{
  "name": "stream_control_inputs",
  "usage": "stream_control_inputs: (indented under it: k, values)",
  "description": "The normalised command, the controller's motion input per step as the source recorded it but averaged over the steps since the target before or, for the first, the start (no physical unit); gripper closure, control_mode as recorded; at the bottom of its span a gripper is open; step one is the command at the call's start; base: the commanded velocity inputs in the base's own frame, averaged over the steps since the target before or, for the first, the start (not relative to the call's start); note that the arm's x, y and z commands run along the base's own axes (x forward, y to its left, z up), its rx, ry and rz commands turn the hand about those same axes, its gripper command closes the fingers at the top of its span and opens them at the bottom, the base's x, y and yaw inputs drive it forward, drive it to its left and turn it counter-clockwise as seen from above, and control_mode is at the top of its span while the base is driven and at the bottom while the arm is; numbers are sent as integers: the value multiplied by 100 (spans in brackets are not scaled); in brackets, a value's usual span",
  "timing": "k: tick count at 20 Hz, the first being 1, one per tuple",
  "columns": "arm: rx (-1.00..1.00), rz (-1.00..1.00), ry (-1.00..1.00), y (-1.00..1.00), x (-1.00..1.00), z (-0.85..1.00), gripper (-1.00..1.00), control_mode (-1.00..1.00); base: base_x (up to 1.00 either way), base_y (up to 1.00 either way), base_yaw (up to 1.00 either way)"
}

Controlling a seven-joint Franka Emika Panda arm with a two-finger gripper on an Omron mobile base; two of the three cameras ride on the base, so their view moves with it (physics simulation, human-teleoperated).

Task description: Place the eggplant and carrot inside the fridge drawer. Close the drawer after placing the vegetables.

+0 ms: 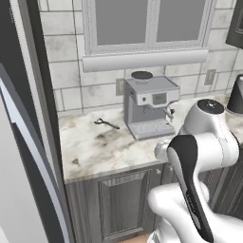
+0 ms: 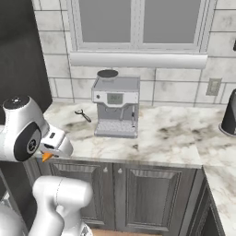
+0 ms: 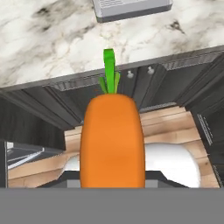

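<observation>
carrot (image 3: pixel 113 142) clamped in claw (image 2: pixel 48 154), arm folded low before the counter (image 2: pixel 175 138) edge

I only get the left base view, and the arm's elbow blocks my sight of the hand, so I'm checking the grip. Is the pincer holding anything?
Observer: Yes. The pincer is shut on the carrot, which is plain in the hand view.
Operator: Where is it relative to the counter?
Observer: The right base view puts it at the counter's front edge, before the cabinet doors and left of the coffee machine.
Operator: Which way does the carrot point?
Observer: In the hand view, its green stem points toward the counter edge.
</observation>
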Motion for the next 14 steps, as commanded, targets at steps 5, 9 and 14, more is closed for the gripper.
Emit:
stream_control_inputs:
  k: [5,9,14]
  values:
    - [0,0,0,0,0,0,100,100,-100,-22,-1]
    - [0,0,0,0,0,0,100,100,-100,-4,1]
    - [0,0,0,0,0,0,100,100,-100,4,12]
